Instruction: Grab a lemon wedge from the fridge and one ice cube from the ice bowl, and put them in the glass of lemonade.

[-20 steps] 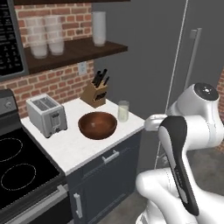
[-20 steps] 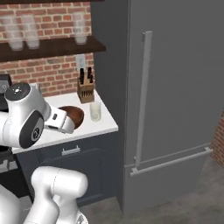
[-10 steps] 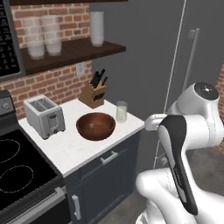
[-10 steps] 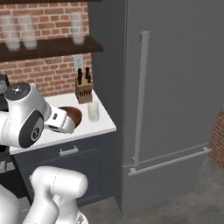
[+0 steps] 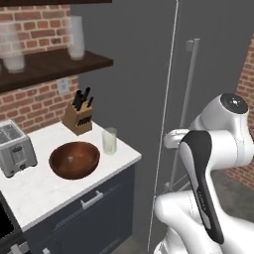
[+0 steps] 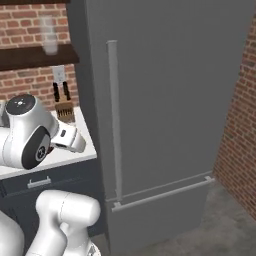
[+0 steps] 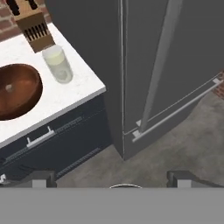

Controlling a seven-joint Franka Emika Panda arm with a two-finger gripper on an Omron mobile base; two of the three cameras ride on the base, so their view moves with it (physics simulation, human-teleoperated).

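Note:
The fridge (image 5: pixel 213 59) (image 6: pixel 170 100) (image 7: pixel 175 57) stands tall and dark grey with both doors shut, so the lemon wedge is hidden. On the white counter, the ice bowl (image 5: pixel 74 159) (image 7: pixel 15 89) holds a small pale cube (image 7: pixel 8 87). The glass of lemonade (image 5: pixel 109 141) (image 7: pixel 58 64) stands upright between the bowl and the fridge. My gripper (image 7: pixel 113 179) hangs high over the floor in front of the counter's right end. It is open, with nothing between its widely spread fingertips (image 7: pixel 41 177).
A knife block (image 5: pixel 78 118) (image 6: pixel 63 107) (image 7: pixel 35 24) stands at the wall behind the glass. A toaster (image 5: pixel 15 149) sits left of the bowl. Tall frosted glasses (image 5: pixel 74 37) line a shelf above. A brick wall (image 6: pixel 240 125) bounds the fridge's right side.
The whole picture has shifted: the base has driven right toward the fridge. The stove has almost left the left base view. Nothing on the counter has moved.

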